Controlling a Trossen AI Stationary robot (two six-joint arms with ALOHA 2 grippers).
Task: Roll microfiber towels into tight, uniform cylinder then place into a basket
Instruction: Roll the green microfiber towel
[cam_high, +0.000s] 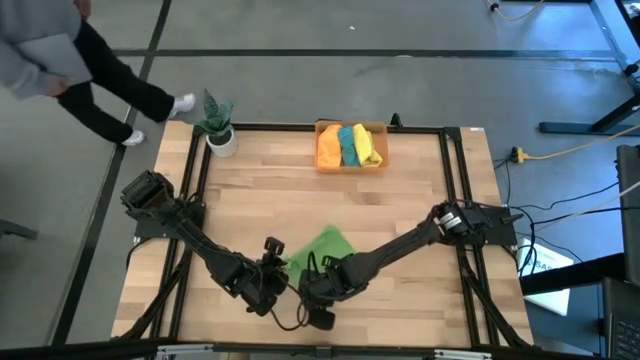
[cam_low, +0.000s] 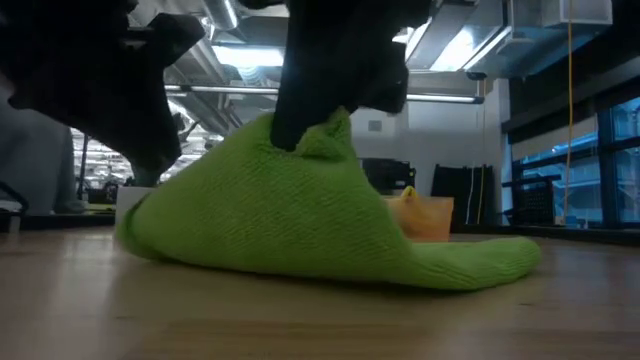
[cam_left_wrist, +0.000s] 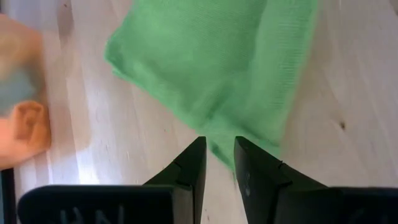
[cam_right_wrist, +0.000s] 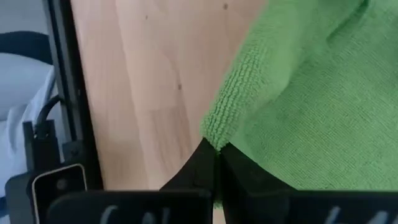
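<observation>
The soft light green microfiber towel (cam_right_wrist: 311, 87) is pinched at its edge by the closed right hand (cam_right_wrist: 216, 152) above the wooden desk (cam_high: 400, 200); the left hand (cam_left_wrist: 219, 163) is held slightly open beside it, gripping nothing

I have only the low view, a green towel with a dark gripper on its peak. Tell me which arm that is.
Observer: The right gripper. Its wrist view shows it shut on an edge of the light green towel.
Operator: Report the left gripper.
Observer: The left gripper sits at the towel's other near corner, a narrow gap between its fingers, cloth at the tips. Grip unclear.
Operator: Report the basket.
Observer: The high view shows the basket at the table's far edge, holding the orange towel, the teal towel and the yellow towel.
</observation>
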